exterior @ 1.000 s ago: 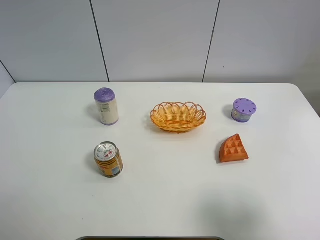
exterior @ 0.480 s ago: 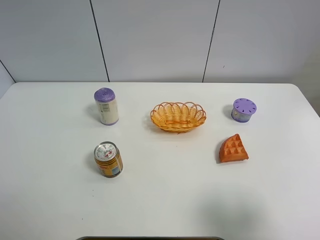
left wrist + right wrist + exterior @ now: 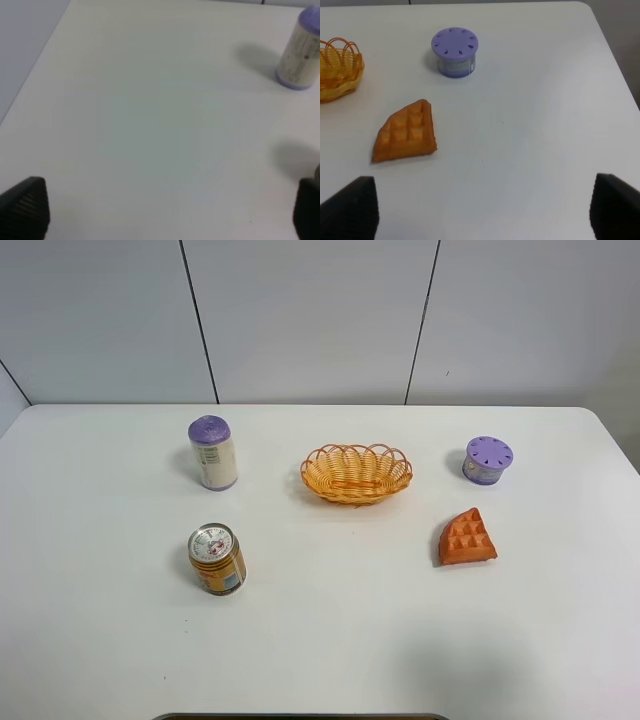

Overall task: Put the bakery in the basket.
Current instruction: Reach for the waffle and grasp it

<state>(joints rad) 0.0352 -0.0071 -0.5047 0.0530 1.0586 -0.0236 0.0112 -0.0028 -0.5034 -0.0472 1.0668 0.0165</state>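
I see the pastry [image 3: 467, 538] lying on the worktop [image 3: 330, 640], apart from the basket [image 3: 356, 472]. My left gripper [image 3: 165, 210] and right gripper [image 3: 482, 207] both gape wide, holding nothing.

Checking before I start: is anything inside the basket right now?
Nothing shows inside the basket: only its bare wicker floor. The bakery lies outside it on the table. The near wall hides a thin strip of the floor.
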